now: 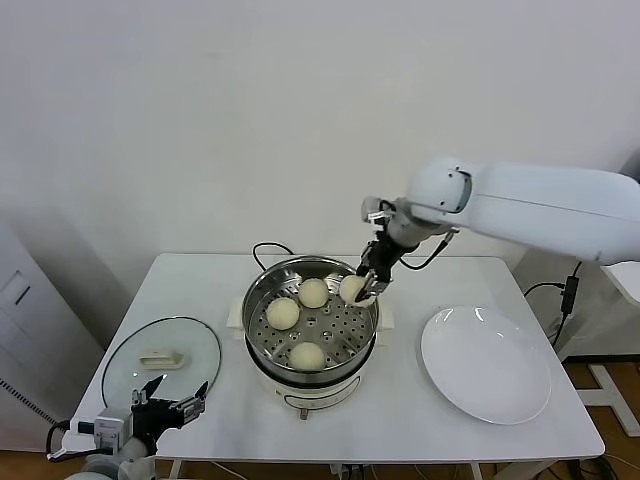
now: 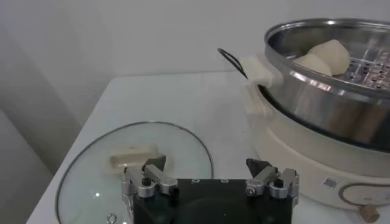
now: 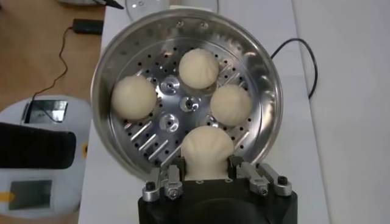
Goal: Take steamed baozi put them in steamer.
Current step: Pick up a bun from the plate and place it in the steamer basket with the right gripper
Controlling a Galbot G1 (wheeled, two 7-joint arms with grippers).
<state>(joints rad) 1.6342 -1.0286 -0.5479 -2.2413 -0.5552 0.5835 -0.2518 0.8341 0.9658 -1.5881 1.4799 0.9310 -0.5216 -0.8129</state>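
Note:
The steamer (image 1: 262,345) (image 3: 268,85) stands mid-table, a shiny steel pot on a white base, and three pale baozi lie on its perforated tray (image 1: 283,313) (image 1: 313,292) (image 1: 307,355). My right gripper (image 1: 366,287) (image 3: 207,163) hangs over the tray's right side, just inside the rim, shut on a fourth baozi (image 1: 352,289) (image 3: 207,151). In the right wrist view the three resting buns (image 3: 134,97) (image 3: 198,67) (image 3: 230,104) sit beyond the held one. My left gripper (image 1: 172,396) (image 2: 206,164) waits open and empty at the table's front left corner, near the lid.
A round glass lid (image 1: 160,355) (image 2: 91,182) with a cream handle lies flat at the front left. A bare white plate (image 1: 486,362) sits to the right of the steamer. A black cord (image 1: 268,250) runs behind the pot.

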